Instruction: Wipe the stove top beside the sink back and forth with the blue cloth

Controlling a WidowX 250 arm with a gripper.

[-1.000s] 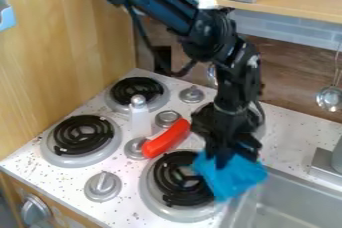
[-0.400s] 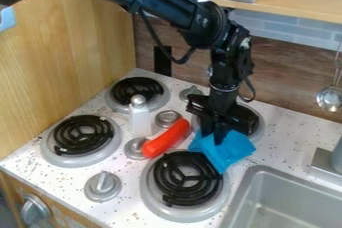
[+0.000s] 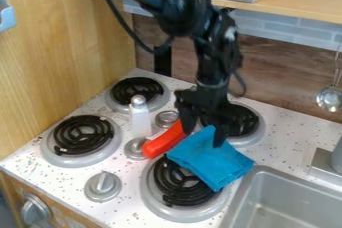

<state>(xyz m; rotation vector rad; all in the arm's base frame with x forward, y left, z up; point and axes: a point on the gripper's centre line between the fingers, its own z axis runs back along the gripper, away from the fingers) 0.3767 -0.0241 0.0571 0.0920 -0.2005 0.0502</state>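
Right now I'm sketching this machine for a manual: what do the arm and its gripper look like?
The arm is mostly black, with a bluish sheen on its straight, ridged upper link, a bulky rounded joint and slimmer segments below. A long dark cable loops off it, and a shorter cable curves out lower down. The gripper is black, with a chunky body and two jaws.

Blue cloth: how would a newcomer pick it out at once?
On the speckled stovetop, find the front coil burner beside the sink. The cloth lies partly over it, below the hand. It is flat and bright blue, unlike the rounded red piece beside it.
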